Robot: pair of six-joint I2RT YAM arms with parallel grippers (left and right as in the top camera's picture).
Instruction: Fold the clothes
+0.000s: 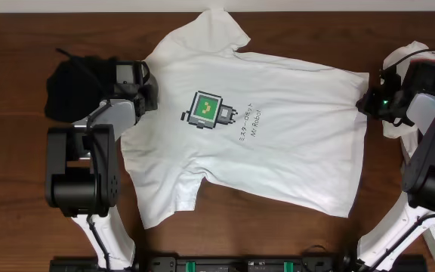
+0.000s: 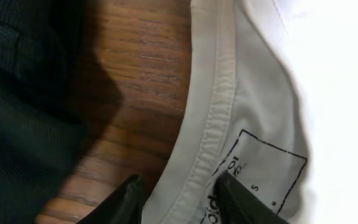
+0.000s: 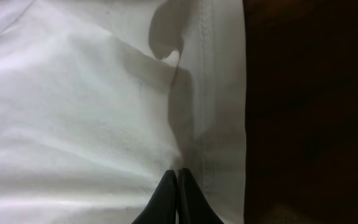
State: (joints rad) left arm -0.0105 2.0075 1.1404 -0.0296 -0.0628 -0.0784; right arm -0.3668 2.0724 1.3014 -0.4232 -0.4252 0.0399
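A: Layout, biggest first?

B: Wooden desk (image 1: 278,242), seen from above. Across the middle, a white T-shirt (image 1: 293,151) spread print side up, neck toward the left edge, hem toward the right edge, one sleeve (image 1: 217,34) reaching the far edge. Just beside the neck, by the left edge, a bunched black garment (image 1: 70,87). At the right edge, more white cloth (image 1: 412,47) in a heap.

A: And the grippers?

B: At the neck, the left gripper (image 2: 182,202), jaws parted and astride the ribbed collar (image 2: 213,112), one finger over bare wood, the other inside by the printed neck label (image 2: 272,168). Nothing pinched yet. At the hem (image 3: 219,93), the right gripper (image 3: 178,186), jaws shut tip to tip just inside the stitching, a small ruck beyond them. Fabric caught or not: impossible to tell.

A: Advice for the step in hand, judging by that?

B: Probably a two-ended pick-up for a first fold. Close the left jaws squarely on the rib, keeping clear of the black garment. Check the right-hand hold before lifting. Raise both ends together, evenly, cloth taut, to avoid further rucking near the hem.
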